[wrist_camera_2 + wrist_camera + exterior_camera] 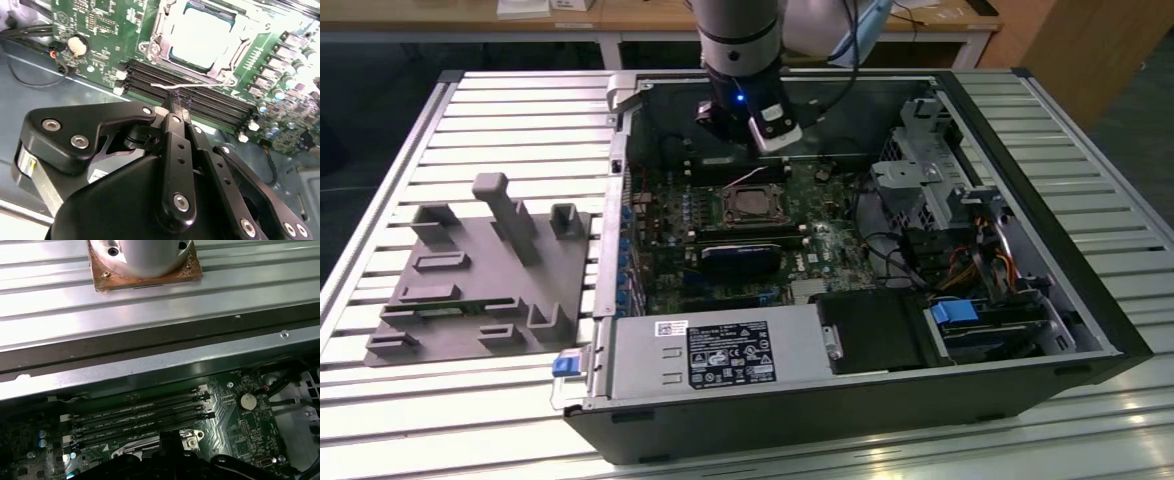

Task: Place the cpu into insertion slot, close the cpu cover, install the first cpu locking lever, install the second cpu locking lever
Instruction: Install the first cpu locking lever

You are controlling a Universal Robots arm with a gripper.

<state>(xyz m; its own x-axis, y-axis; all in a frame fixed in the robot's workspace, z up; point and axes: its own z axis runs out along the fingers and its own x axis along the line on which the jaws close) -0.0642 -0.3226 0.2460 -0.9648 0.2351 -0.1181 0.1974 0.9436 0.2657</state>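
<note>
Cpu point(202, 36) sits flat in its socket, just beside the memory slots point(210, 102). Its pale metal top shows through the square opening of the cpu cover point(159, 30), which lies down flat around it. You have the gripper point(179, 105) hanging over the memory slots, on their socket side. Its black fingers point(172, 112) are drawn in narrow, with almost no gap between the tips. A thin wire locking lever point(162, 87) runs along the edge of the memory slots nearest the socket, and the fingertips meet it there. You cannot tell whether they pinch it or merely press on it.
</note>
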